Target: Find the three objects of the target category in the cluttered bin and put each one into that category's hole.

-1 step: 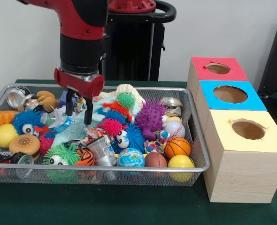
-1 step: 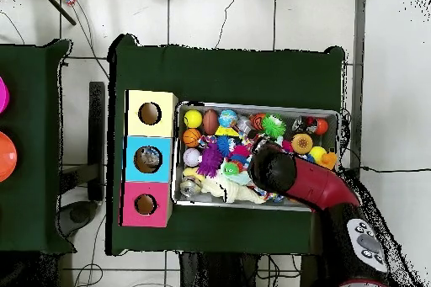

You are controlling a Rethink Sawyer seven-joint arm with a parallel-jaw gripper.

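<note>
The bin (image 1: 197, 140), a wire-mesh tray, lies with its long axis across the front view from 9 to 3 o'clock, and likewise in the overhead view (image 2: 257, 108), on a green table (image 1: 129, 206). It is heaped with toys: a purple spiky ball (image 1: 150, 117) near the middle, a basketball (image 1: 177, 146), a yellow ball (image 1: 180, 162), a globe ball (image 1: 130, 158) and a brown football (image 1: 156, 160) along the near edge, and a burger toy (image 1: 25, 144) toward 9 o'clock.

The gripper (image 1: 78, 112) hangs over the bin's left part in the front view, its two dark fingers (image 1: 88, 111) pointing straight down, spread wide and holding nothing. In the overhead view the arm (image 2: 311, 187) covers it, so the jaws show only from the front.

At 3 o'clock of the bin in the front view stand three boxes in a row, each with a round hole on top: yellow box (image 1: 242, 154) nearest, blue box (image 1: 230, 95), red box (image 1: 218, 69). Only the overhead view shows something lying inside the blue hole (image 2: 149, 158).
</note>
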